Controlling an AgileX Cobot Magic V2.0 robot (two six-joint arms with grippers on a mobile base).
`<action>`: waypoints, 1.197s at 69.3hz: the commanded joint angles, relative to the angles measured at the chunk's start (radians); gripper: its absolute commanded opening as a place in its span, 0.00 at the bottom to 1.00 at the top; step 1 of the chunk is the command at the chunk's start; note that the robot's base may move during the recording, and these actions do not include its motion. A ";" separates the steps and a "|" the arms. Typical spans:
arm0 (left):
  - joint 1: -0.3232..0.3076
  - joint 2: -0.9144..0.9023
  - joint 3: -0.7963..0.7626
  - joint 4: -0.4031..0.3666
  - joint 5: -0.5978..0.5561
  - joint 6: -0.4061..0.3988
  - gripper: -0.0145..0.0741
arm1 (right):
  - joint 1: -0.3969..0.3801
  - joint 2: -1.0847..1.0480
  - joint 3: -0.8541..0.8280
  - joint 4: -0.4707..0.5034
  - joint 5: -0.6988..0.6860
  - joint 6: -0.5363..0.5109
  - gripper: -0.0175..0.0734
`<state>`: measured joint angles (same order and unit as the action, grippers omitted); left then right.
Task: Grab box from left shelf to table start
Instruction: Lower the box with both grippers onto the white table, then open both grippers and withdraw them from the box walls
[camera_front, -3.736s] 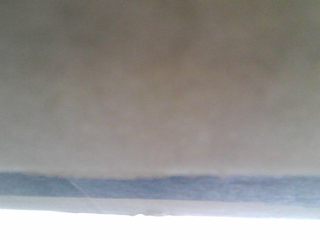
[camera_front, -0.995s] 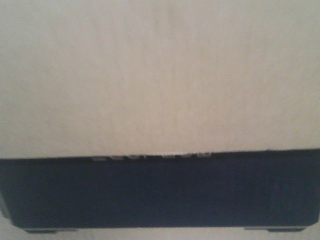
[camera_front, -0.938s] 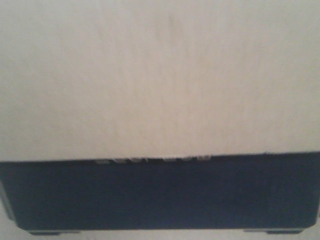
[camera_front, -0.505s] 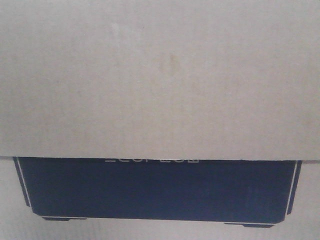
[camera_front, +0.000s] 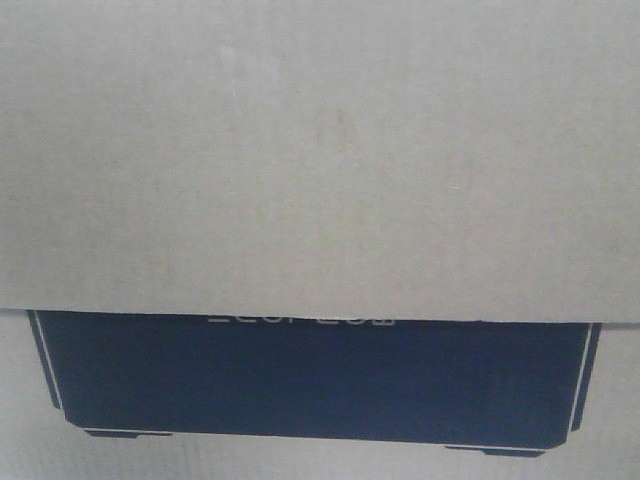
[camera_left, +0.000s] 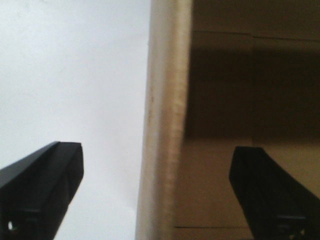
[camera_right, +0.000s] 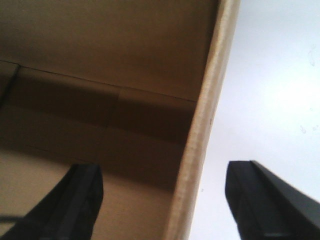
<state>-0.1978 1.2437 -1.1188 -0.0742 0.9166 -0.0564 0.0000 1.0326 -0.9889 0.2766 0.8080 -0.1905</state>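
Now each pincer (camera_left: 157, 200) (camera_right: 162, 200) straddles a box (camera_front: 320, 160) wall, jaws apart.

A row of faint white lettering (camera_front: 300, 321) runs along the top edge of the black printed panel (camera_front: 310, 375) on the box (camera_front: 320, 160), its upper half cut off and unreadable. No other text shows.

Box (camera_front: 320, 160) edges cut off
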 joint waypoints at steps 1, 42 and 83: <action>-0.003 -0.032 -0.067 -0.021 -0.001 -0.003 0.75 | -0.002 -0.049 -0.054 0.012 -0.050 -0.012 0.84; -0.003 -0.542 0.094 0.125 -0.070 -0.003 0.05 | -0.002 -0.480 0.125 -0.024 -0.090 -0.012 0.25; -0.003 -0.995 0.609 0.125 -0.304 -0.003 0.05 | -0.002 -1.053 0.536 -0.099 -0.189 -0.012 0.25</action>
<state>-0.1978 0.2529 -0.4924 0.0450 0.7167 -0.0564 0.0000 -0.0095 -0.4325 0.2037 0.7092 -0.1958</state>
